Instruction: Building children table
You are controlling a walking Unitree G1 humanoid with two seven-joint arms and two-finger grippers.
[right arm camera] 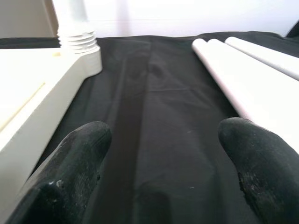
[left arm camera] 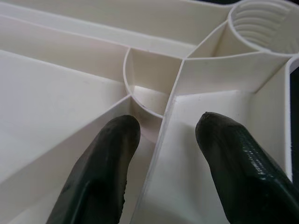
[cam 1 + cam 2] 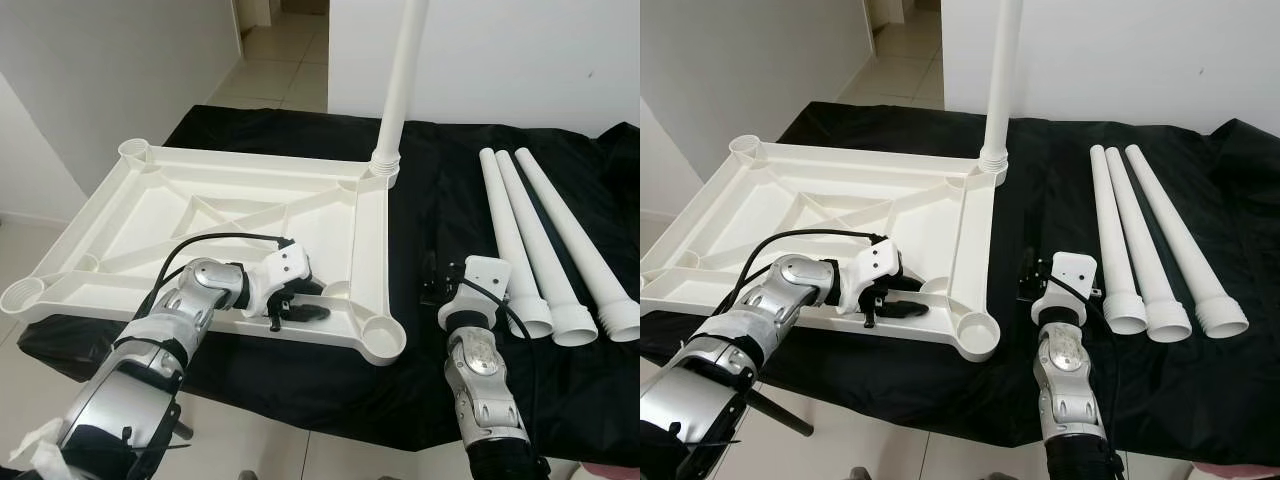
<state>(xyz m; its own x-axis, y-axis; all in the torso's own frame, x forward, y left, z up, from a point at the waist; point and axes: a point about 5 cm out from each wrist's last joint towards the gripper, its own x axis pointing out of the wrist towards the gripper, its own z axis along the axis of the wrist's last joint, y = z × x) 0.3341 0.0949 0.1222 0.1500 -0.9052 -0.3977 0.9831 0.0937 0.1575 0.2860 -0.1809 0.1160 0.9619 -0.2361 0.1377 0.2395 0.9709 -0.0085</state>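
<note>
One white plastic leg (image 3: pixel 403 75) stands upright in the far-right corner socket of the upturned white ribbed plastic tabletop (image 3: pixel 160 215); three loose white tapered legs (image 3: pixel 560 255) lie at three o'clock on the black cloth (image 3: pixel 430 170), so three sockets look unfilled. The left hand (image 3: pixel 297 305) sits released, straddling a rib by the near-right socket (image 3: pixel 384 339). The right hand (image 3: pixel 1032 283), released, hovers over bare cloth between frame edge and legs, with open room there.

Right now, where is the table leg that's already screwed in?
The attached leg stands upright in the far right corner socket of the upturned tabletop, left of the three loose legs on the black cloth.
</note>
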